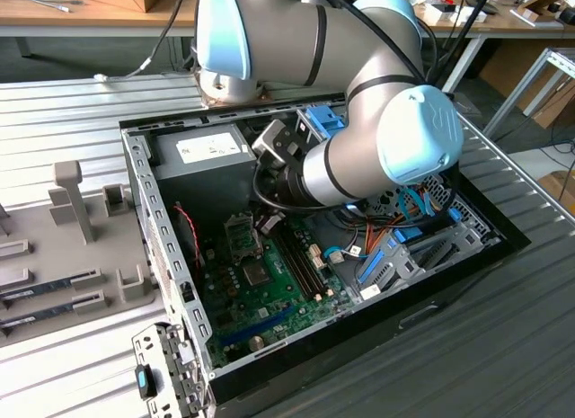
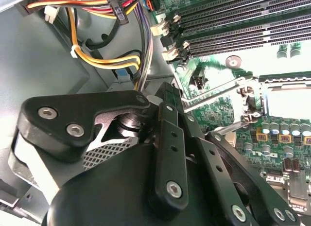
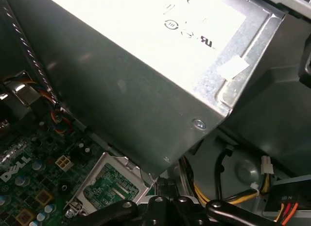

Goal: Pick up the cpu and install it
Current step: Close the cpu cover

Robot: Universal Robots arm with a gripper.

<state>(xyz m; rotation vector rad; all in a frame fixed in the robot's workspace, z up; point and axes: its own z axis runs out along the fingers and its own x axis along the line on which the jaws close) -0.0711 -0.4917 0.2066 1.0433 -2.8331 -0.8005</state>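
The gripper (image 1: pixel 269 222) hangs inside the computer case (image 1: pixel 144 184), just beside the open socket (image 2: pixel 286 97), on the side toward the power supply (image 1: pixel 202 157). I cannot tell whether it grasps anything, nor whether the cpu sits in that socket. The socket's load plate (image 3: pixel 109 184) stands swung open.

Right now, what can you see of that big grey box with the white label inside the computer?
The power-supply box is a dull grey sheet-metal block with folded edges, a white label on top and a screw in its side. It lies flat in a corner of the open case, against the wall on the exterior view's left, beside the green board.
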